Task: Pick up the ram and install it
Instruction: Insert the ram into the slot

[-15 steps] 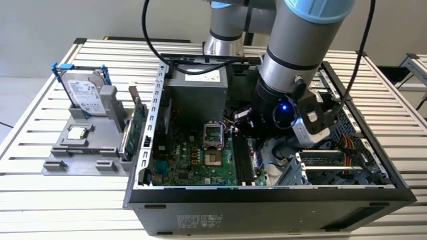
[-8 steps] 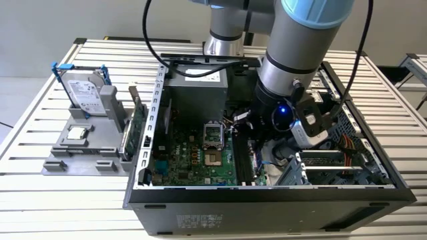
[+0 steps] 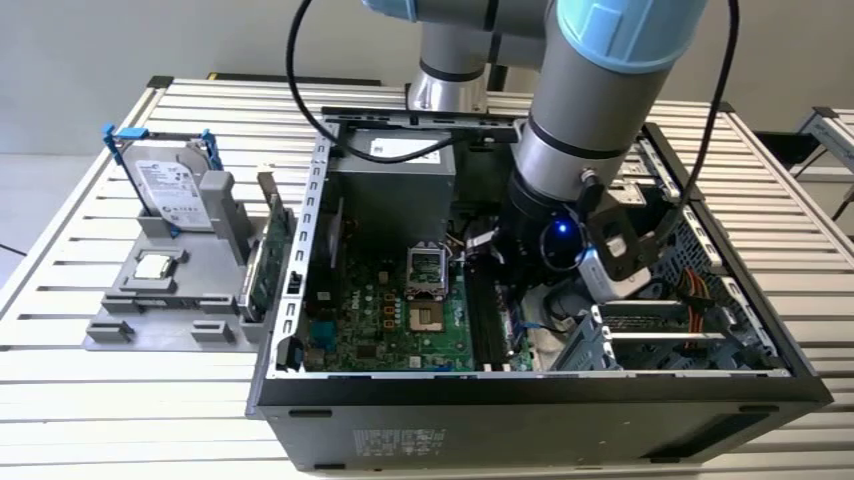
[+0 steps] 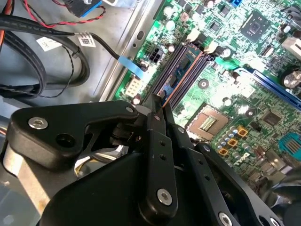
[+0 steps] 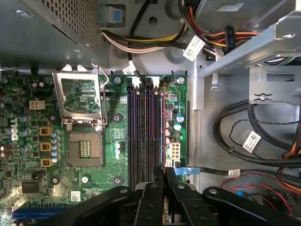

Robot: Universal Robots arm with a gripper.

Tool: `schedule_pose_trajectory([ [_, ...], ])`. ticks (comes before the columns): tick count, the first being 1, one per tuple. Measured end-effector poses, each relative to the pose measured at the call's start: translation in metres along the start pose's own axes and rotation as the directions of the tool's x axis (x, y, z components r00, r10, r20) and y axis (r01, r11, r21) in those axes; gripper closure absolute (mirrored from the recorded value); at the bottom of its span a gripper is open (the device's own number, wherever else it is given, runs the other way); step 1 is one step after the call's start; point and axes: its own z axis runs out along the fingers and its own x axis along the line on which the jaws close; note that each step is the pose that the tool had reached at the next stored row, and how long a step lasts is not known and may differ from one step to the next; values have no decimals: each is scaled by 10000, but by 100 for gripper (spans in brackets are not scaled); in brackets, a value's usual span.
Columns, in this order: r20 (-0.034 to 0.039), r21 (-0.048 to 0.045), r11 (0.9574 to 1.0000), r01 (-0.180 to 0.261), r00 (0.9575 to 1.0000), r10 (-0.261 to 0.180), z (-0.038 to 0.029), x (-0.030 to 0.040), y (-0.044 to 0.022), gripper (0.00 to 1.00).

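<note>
You have the arm (image 3: 587, 130) reaching down into the open computer case (image 3: 534, 400), with its wrist low over the motherboard, on the exterior view's right of the CPU socket (image 3: 424, 268).

In both wrist views the gripper (image 5: 164, 181) (image 4: 157, 106) hangs over the bank of long memory slots (image 5: 141, 132) that run alongside the CPU socket (image 5: 84, 150). Its two black fingers (image 5: 150, 197) are drawn in close together and pinch the ram (image 5: 163, 122) between them. You see the stick edge-on, as a thin line lying along the slot farthest from the socket. In the second wrist view its dark-blue face (image 4: 181, 70) shows between the slot walls, running away from the fingertips. You cannot tell from these views whether the stick is pressed fully home or only resting in the slot's mouth. The other slots beside it, nearer the socket, hold no stick.

Outside the case, well away from the socket on the exterior view's left, a silver hard drive (image 3: 174, 190) with blue clips stands upright in a grey holder (image 3: 174, 310), and a green card (image 3: 274, 255) stands on edge between that holder and the case wall
</note>
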Motion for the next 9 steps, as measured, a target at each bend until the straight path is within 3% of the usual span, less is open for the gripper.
schedule_pose_trajectory([
  [9,1,15,9999,130,9999,-130,73,1,0,100],
])
